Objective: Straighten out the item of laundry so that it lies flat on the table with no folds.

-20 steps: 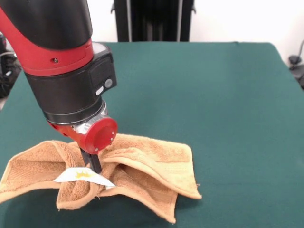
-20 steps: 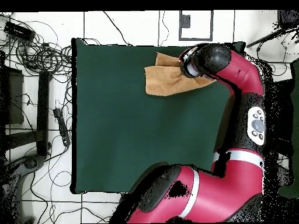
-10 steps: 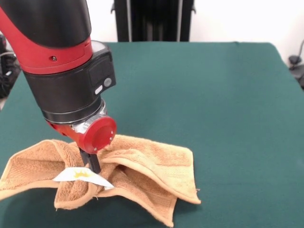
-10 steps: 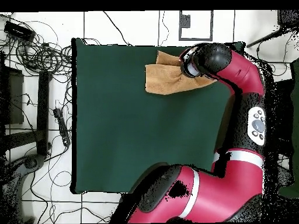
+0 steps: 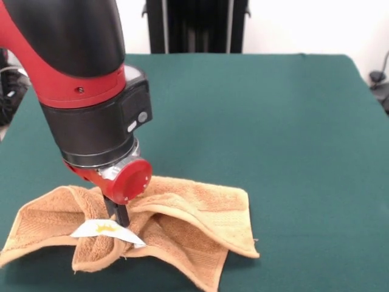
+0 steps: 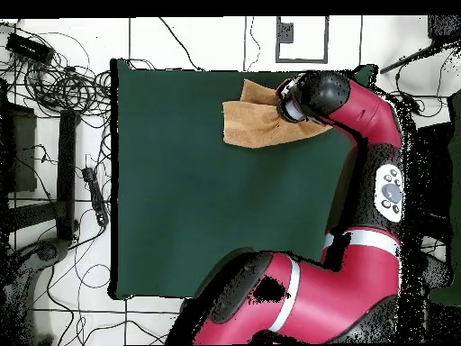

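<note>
The item of laundry (image 5: 194,213), an orange-tan terry towel, lies crumpled near the front left of the green table (image 5: 273,121). Its folds gather into ridges that meet at one point beside its white tag (image 5: 106,229). My gripper (image 5: 121,216) comes straight down onto that point, its dark tip narrow and shut on the bunched cloth. One flap spreads left, a wider one right. In the overhead view the towel (image 6: 248,124) sits at the table's (image 6: 198,207) top edge, and the arm's wrist (image 6: 302,97) hides the gripper.
The thick red and black arm (image 5: 79,79) fills the upper left of the front view and hides the table behind it. Cables and stands (image 6: 54,135) lie on the floor off the table's side in the overhead view.
The wrist has sunk slightly. The towel has shifted a little with it, and its folds stay gathered.
</note>
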Tool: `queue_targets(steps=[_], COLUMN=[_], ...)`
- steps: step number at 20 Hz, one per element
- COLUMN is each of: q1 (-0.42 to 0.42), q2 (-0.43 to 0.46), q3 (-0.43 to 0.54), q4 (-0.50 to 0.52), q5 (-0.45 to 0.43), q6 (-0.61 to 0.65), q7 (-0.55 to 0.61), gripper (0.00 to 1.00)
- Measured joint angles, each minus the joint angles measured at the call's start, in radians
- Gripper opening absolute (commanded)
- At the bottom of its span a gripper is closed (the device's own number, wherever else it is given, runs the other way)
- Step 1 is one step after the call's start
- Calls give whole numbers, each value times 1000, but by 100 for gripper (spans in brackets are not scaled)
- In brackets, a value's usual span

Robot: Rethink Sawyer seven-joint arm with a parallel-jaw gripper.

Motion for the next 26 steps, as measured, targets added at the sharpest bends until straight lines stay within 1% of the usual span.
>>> queue_targets(steps=[6,15,26], q1=[38,102,100], q2=[14,32,44], q3=[-27,-33,-42], q4=[-34,-103,-111], q5=[6,35,33], q6=[0,0,0], q7=[14,114,132], gripper=[0,0,0])
